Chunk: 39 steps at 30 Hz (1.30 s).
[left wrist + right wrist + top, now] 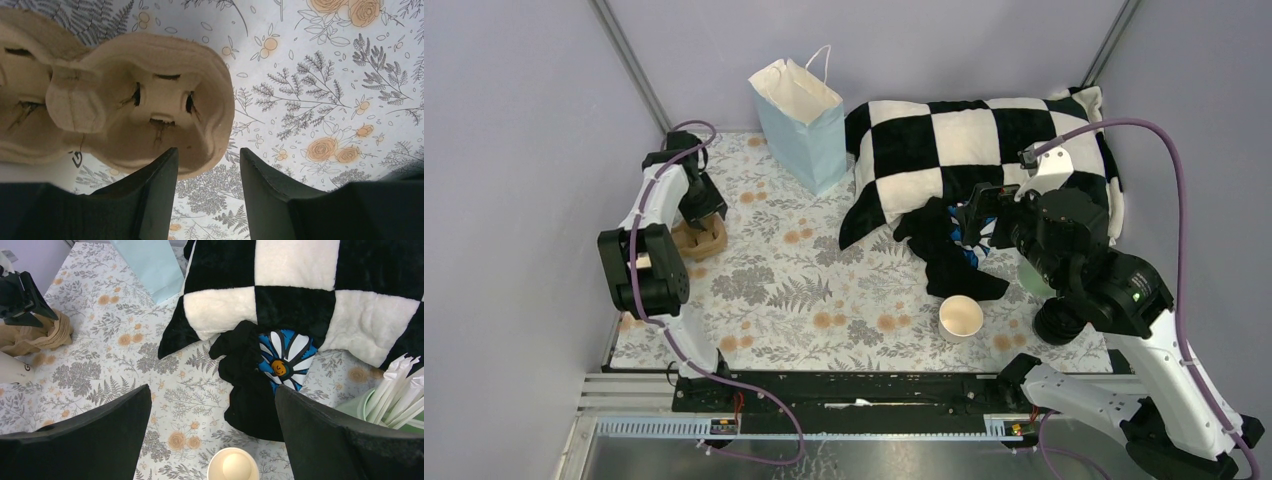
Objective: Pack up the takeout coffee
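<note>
The takeout coffee is a lidless cream-white paper cup [961, 318] standing upright on the floral cloth. In the right wrist view the cup [233, 466] sits at the bottom edge, below my right gripper [211, 390], which hangs open and wide above the cloth, holding nothing. My right gripper [969, 225] hovers over a black garment. My left gripper [702, 210] is down at a brown pulp cup carrier [699, 240] at the left. In the left wrist view my left gripper [207, 160] has its jaws partly apart, the carrier's [150, 105] rim at the left fingertip, cloth visible between them.
A light-blue paper bag [804, 125] stands open at the back. A black-and-white checkered pillow [984, 145] lies at the back right, with a black garment with a blue daisy [282, 360] in front of it. A mint-green cup of white straws [395, 400] stands right. A white cup [10, 370] stands by the carrier.
</note>
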Each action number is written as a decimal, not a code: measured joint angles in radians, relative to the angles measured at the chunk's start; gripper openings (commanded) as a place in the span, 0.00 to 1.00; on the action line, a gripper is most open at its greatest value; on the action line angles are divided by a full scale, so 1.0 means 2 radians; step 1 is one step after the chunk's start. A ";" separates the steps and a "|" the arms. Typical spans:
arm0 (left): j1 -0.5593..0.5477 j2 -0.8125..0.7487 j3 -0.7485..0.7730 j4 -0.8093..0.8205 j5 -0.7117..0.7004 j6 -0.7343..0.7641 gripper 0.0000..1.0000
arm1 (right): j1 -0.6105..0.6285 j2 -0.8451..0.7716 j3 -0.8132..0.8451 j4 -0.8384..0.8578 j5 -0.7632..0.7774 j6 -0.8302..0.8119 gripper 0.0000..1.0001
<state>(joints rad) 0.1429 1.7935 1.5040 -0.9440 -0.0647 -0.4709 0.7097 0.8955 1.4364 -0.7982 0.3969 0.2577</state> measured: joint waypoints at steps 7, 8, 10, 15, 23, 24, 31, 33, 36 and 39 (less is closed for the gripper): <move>-0.001 0.035 0.016 0.002 0.001 0.018 0.46 | 0.000 0.003 0.000 0.001 0.000 -0.003 1.00; -0.001 0.038 0.016 0.002 0.001 0.019 0.45 | 0.000 0.004 0.000 0.002 0.000 -0.004 1.00; -0.001 0.043 0.017 0.002 0.001 0.025 0.42 | 0.000 0.007 0.000 0.002 0.000 -0.004 1.00; -0.001 0.049 0.026 0.002 0.004 0.031 0.34 | 0.000 0.010 0.000 0.002 0.000 -0.005 1.00; -0.001 0.049 0.030 0.008 0.004 0.038 0.25 | 0.000 0.012 0.000 0.002 -0.001 -0.007 1.00; -0.001 0.049 0.030 0.009 0.004 0.038 0.25 | 0.000 0.012 0.000 0.002 -0.002 -0.007 1.00; -0.001 0.049 0.030 0.009 0.004 0.042 0.14 | 0.000 0.012 0.000 0.002 -0.008 -0.007 1.00; -0.001 0.049 0.032 0.007 0.004 0.042 0.11 | 0.000 0.012 0.000 0.002 -0.009 -0.007 1.00; -0.002 0.050 0.046 -0.005 0.002 0.045 0.07 | 0.000 0.012 0.000 0.002 -0.009 -0.007 1.00; -0.002 0.049 0.056 -0.012 -0.001 0.045 0.01 | 0.000 0.012 0.000 0.002 -0.009 -0.007 1.00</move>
<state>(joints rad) 0.1383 1.8912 1.6169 -0.9676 -0.0673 -0.3805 0.7097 0.9199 1.4364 -0.7940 0.3798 0.2436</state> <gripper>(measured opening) 0.204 0.995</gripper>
